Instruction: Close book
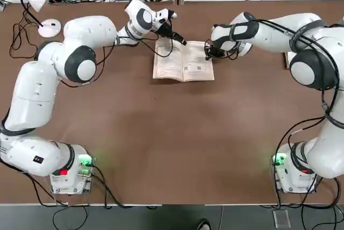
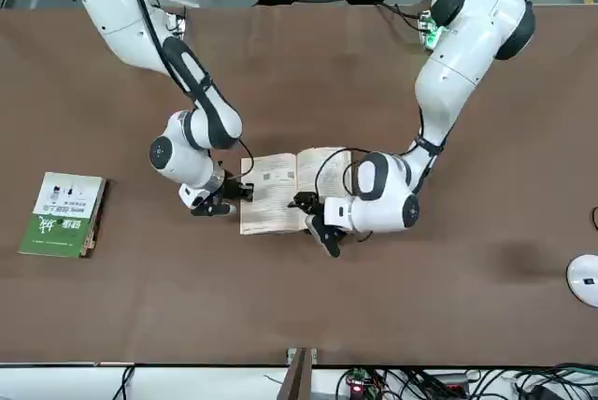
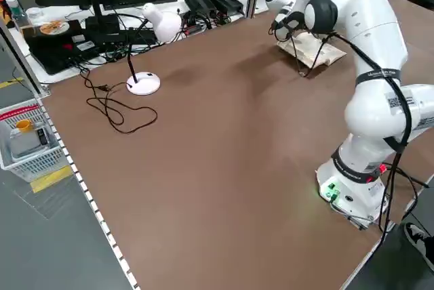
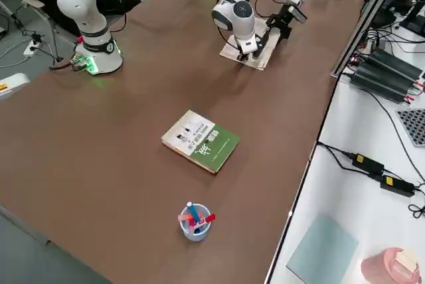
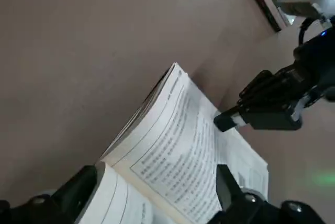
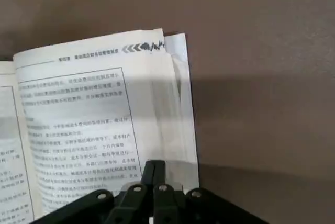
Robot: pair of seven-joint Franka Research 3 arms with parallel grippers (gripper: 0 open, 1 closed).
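The book lies open, pages up, on the brown tabletop toward its far edge from the robot, between the two arms. It is a thin paperback, so I judge it light and limp: the cream leaves will bend and fan rather than swing over as one stiff slab, and the paper looks smooth enough to slide on the tabletop if it is pushed from the side without something holding it.

The right claw is pinched fully together and its tip rests on the outer margin of the page on the robot's right, apparently pinning that half down; whether it truly presses or only touches is hard to judge from the wrist view. The left claw hangs over the far edge of the book near the spine, its fingers spread wide with the printed page showing between them and nothing held.

The sensible place to take hold, in my judgement, is the free outer edge of the half on the robot's left, where the stacked leaves and cover lift slightly off the tabletop. Getting a finger under the whole stack, cover included, would carry it over together; catching only the top leaves risks creasing or turning a single page. A green-and-white book lies well apart.
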